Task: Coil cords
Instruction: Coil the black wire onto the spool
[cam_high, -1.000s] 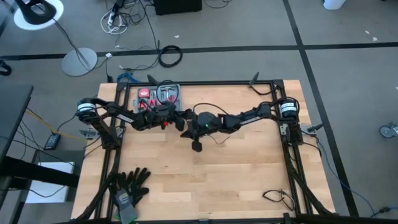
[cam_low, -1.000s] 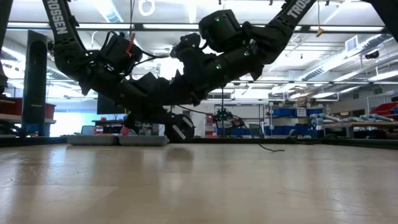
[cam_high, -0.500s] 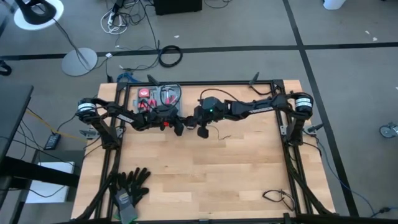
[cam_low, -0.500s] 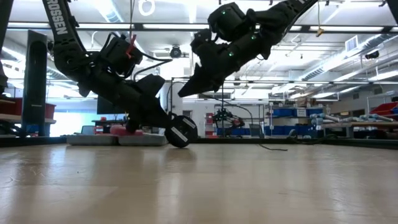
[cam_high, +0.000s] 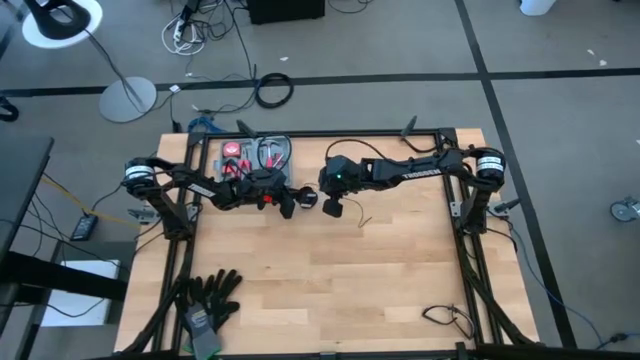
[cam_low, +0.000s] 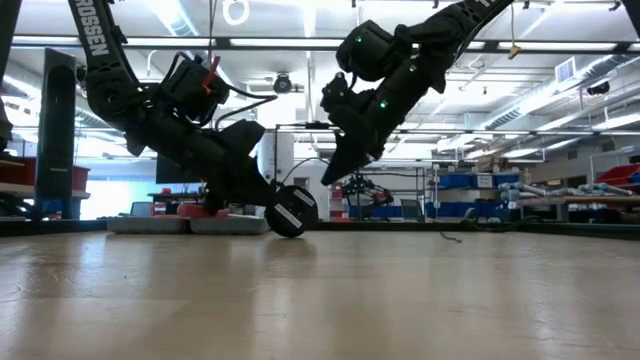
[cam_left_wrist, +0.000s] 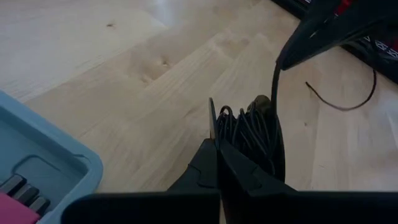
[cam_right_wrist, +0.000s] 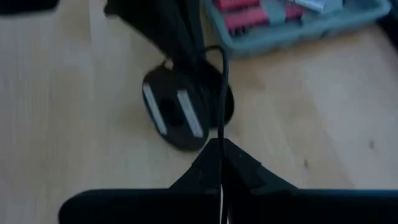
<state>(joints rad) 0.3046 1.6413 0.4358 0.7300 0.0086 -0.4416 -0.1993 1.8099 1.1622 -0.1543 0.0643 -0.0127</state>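
**Coil mostly wound, tail still loose**

Left pincer (cam_high: 290, 203) is clenched on the cords (cam_left_wrist: 249, 127): left wrist view shows a bundle of thin black loops bunched right at its fingertips, with the round puck (cam_right_wrist: 186, 112) at the same spot. Low view has the puck (cam_low: 290, 211) down at the surface (cam_high: 330, 280), tilted on edge rather than flat. That sits near the back middle of the surface, just beside the grey tool tray (cam_high: 256, 155).

Right pincer (cam_high: 333, 207) is clamped shut on a single strand. Right wrist view shows the wire running straight from between its fingers to the puck. It hangs above the surface, near the left pincer but not touching it.

Progress, my read: most of the length is already in loops at the left pincer, so winding is well along. Left to do: the strand between the two pincers, plus a short free tail (cam_high: 360, 217) lying on the surface just beside the right pincer. Can't tell whether that tail is the actual end. The coil also isn't secured or set down yet.

Orientation: the bundle's loops run roughly in line with the left fingers. The live strand's long axis goes from the puck up and over to the right pincer, close to left-right across the surface in the high view, rising toward the right arm.

A pair of glasses sits at the front right corner, and gloves (cam_high: 212, 295) at the front left, both well apart and untouched.
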